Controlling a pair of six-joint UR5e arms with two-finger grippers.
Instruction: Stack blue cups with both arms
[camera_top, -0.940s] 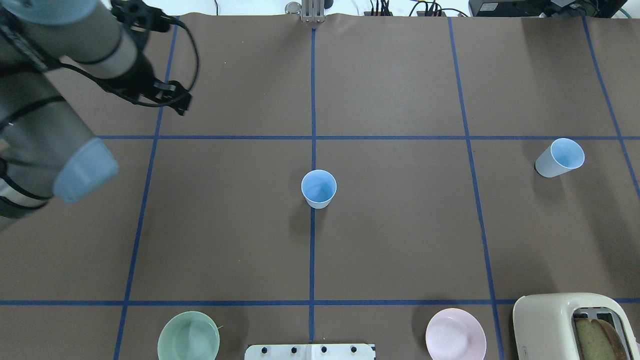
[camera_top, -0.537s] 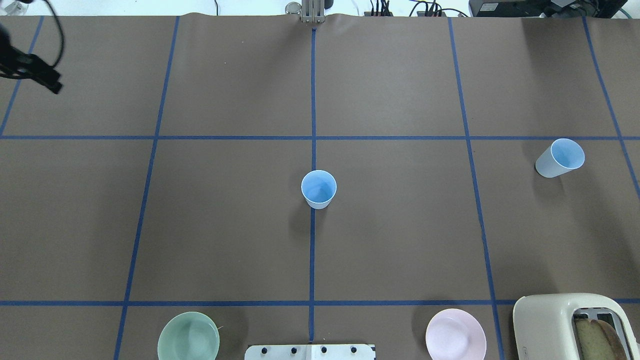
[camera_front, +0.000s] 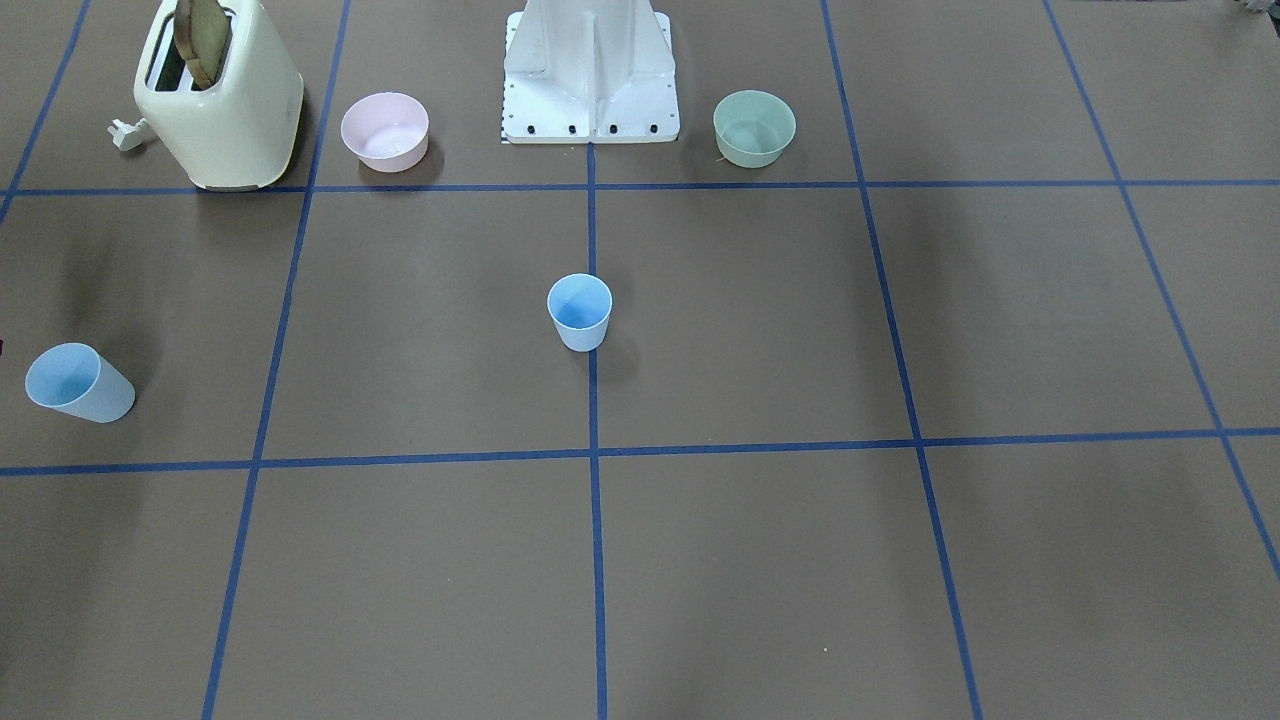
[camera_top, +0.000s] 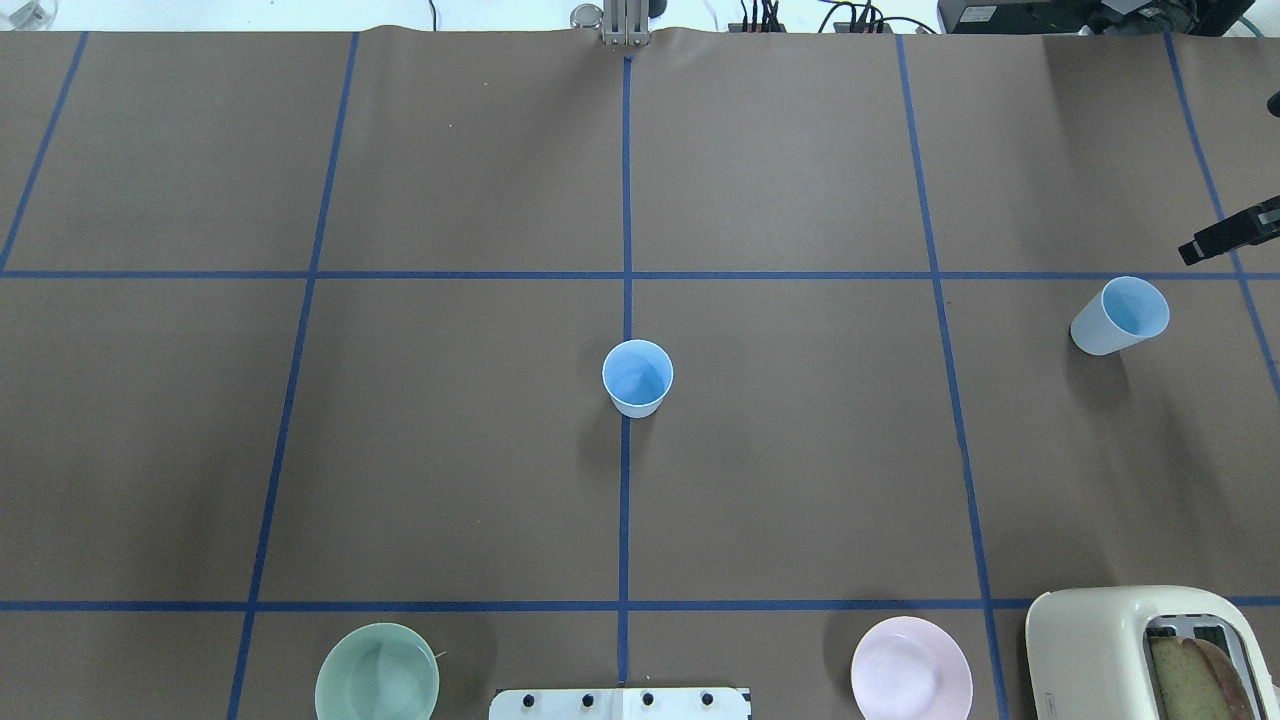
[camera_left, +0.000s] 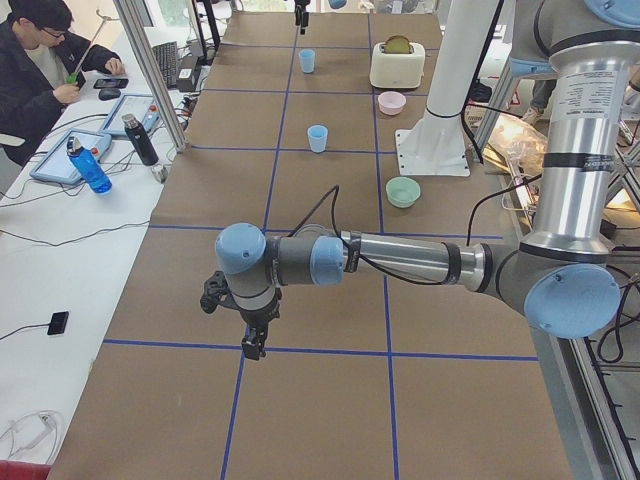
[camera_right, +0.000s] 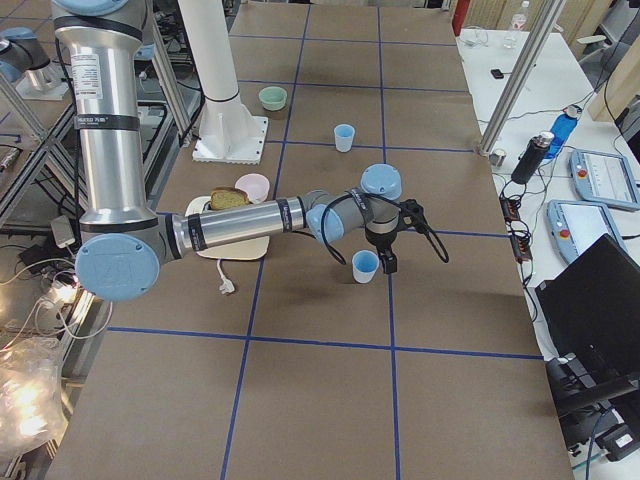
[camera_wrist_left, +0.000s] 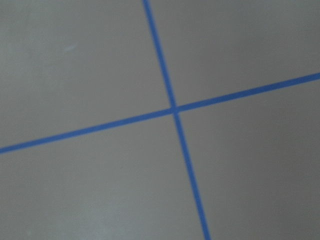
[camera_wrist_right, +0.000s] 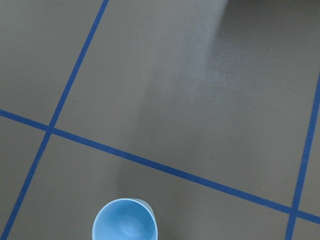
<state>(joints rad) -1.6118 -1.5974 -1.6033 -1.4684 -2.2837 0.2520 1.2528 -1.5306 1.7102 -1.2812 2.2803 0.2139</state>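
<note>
One blue cup (camera_top: 637, 377) stands upright at the table's middle on the centre tape line; it also shows in the front view (camera_front: 579, 311). The second blue cup (camera_top: 1120, 316) stands upright on the robot's right side, and in the right wrist view (camera_wrist_right: 125, 220) it sits at the bottom edge. A black part of my right gripper (camera_top: 1225, 240) pokes in at the overhead view's right edge, just beyond this cup and apart from it; I cannot tell its jaws. My left gripper (camera_left: 255, 345) hangs high over a tape crossing far on the left, away from both cups; I cannot tell its state.
A cream toaster (camera_top: 1150, 650) with bread stands at the near right. A pink bowl (camera_top: 911, 668) and a green bowl (camera_top: 377, 672) flank the white base stand (camera_top: 620, 703). An operator's desk with tablets and bottles (camera_left: 90, 165) runs along the far side.
My left arm has swung out of the overhead view to the left. A black part of my right gripper has come in at the right edge near the right cup. The cups have not moved.
</note>
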